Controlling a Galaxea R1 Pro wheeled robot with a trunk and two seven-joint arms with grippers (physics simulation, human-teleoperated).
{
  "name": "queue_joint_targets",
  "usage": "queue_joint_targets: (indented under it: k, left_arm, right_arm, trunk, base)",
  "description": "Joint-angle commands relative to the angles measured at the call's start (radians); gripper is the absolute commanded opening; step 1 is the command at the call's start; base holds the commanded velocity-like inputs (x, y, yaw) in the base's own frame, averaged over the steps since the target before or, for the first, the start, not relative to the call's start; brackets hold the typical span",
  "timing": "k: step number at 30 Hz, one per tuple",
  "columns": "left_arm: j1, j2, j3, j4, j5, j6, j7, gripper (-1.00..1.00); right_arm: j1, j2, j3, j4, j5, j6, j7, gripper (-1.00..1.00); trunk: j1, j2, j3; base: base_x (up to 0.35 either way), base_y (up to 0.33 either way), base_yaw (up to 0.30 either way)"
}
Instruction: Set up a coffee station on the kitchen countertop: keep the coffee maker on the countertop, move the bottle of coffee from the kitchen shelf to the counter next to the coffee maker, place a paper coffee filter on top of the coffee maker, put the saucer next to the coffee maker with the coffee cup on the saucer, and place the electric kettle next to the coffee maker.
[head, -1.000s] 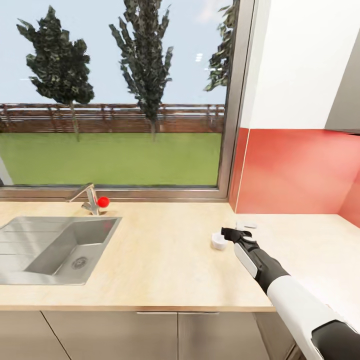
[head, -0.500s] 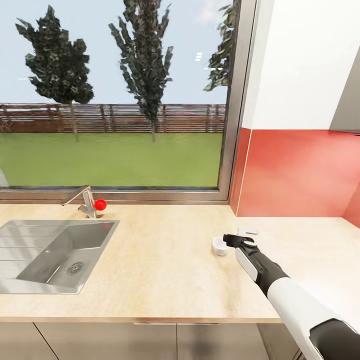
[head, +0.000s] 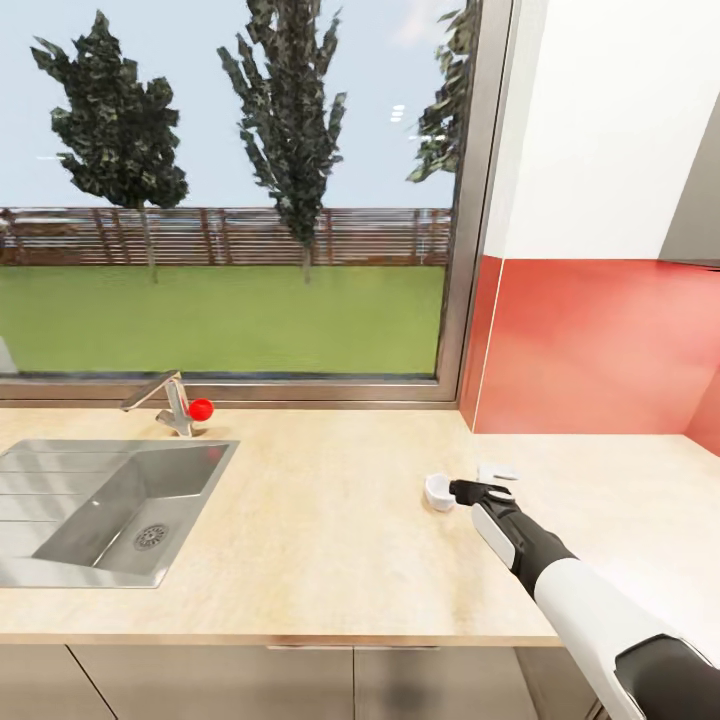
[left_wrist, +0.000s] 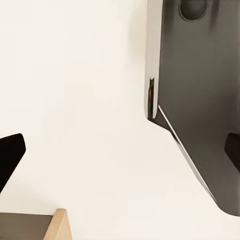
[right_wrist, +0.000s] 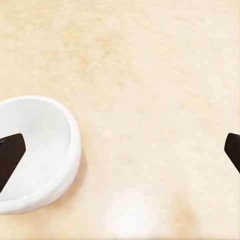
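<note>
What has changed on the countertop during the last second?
The camera shifted early on. The right gripper, open, edged toward the coffee cup; one finger now overlaps its rim in the right wrist view, nothing grasped. The cup, the sink and the kitchen countertop stayed put.

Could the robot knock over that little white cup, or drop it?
Maybe. The right gripper is wide open, and one finger hangs over the coffee cup while the other is out over bare kitchen countertop. If it closes like that, it might only pinch the rim, so the cup could tip or slide away. A small white object lies just behind, so a shoved cup might bump it.
</note>
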Motion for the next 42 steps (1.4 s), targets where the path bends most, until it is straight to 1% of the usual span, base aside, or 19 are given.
queue_joint_targets:
  k: [1,19,29,36,42]
  left_arm:
    - [0.001,0.000,0.009,-0.002,-0.009,-0.001,-0.006,1.00]
    - [0.000,0.001,0.010,-0.002,-0.009,-0.001,-0.006,1.00]
    - [0.000,0.002,0.010,-0.002,-0.009,-0.001,-0.006,1.00]
    - [0.000,0.001,0.009,-0.002,-0.009,-0.002,-0.006,1.00]
    - [0.000,0.000,0.009,-0.002,-0.009,-0.003,-0.006,1.00]
  right_arm:
    - [0.000,-0.001,0.008,-0.002,-0.007,0.005,-0.008,1.00]
    - [0.000,-0.003,0.008,0.002,-0.006,0.004,-0.008,1.00]
    - [0.000,-0.003,0.008,0.020,-0.006,0.004,-0.008,1.00]
    - [0.000,-0.002,0.008,0.059,-0.008,0.003,-0.007,1.00]
    - [0.000,-0.001,0.008,0.064,-0.008,0.003,-0.007,1.00]
  trunk:
    - [0.000,-0.001,-0.001]
    - [0.000,-0.001,-0.001]
    - [0.000,-0.001,-0.001]
    - [0.000,-0.001,-0.001]
    - [0.000,-0.001,-0.001]
  base:
    - [0.000,0.000,0.000]
    - [0.043,0.008,0.000]
    - [0.001,0.000,0.000]
    - [0.000,0.000,0.000]
    - [0.000,0.000,0.000]
